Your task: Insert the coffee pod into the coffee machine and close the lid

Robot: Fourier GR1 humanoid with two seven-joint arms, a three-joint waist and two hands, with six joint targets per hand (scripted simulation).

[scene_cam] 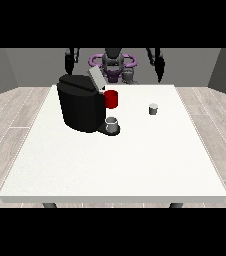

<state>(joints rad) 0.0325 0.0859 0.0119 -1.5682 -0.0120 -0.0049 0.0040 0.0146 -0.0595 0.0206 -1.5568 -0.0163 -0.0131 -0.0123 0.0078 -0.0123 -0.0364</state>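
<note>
Now the pod stands near the table's far right edge, well apart from the machine, lid raised. Both hands hang beyond; finger state unclear.

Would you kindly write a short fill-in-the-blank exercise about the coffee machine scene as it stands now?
1. The coffee machine has its lid ____.
2. The coffee pod stands on the ____, apart from the machine.
3. The pod holder below the machine's lid is ____ in colour.

Missing words: open; table; red
</note>
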